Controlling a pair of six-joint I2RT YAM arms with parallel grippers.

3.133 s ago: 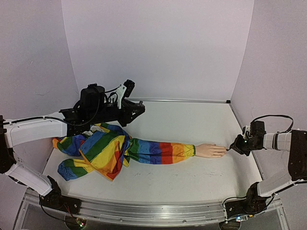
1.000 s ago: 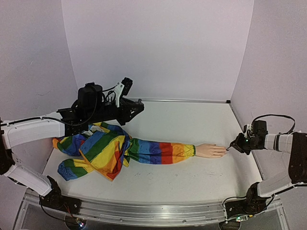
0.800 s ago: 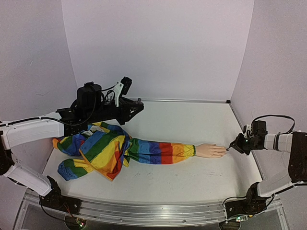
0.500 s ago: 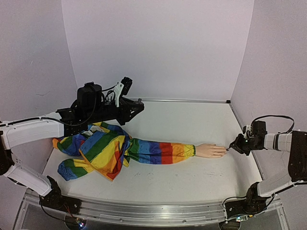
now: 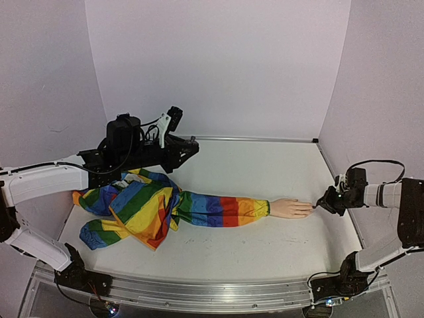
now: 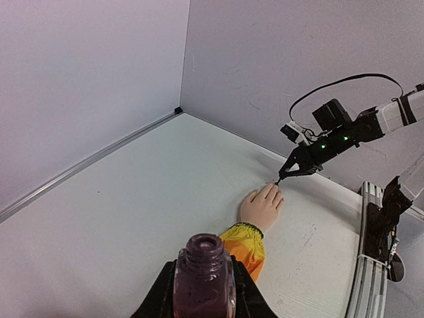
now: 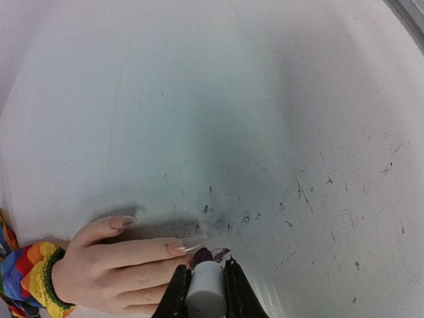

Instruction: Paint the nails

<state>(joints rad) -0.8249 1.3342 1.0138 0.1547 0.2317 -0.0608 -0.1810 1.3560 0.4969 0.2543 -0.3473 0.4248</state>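
As I read across from my left, top view:
Left gripper: clamped on open polish bottle, well off at the hand's 10 o'clock.
Sleeve: long axis 9-to-3.
Nails: on mannequin hand, fingertips toward 3.
Right gripper: pinching white brush handle; nearer arm, nails at its 9 o'clock. Bristle contact: can't tell.

Glossy nails, cloth sleeve, scuffed matt table
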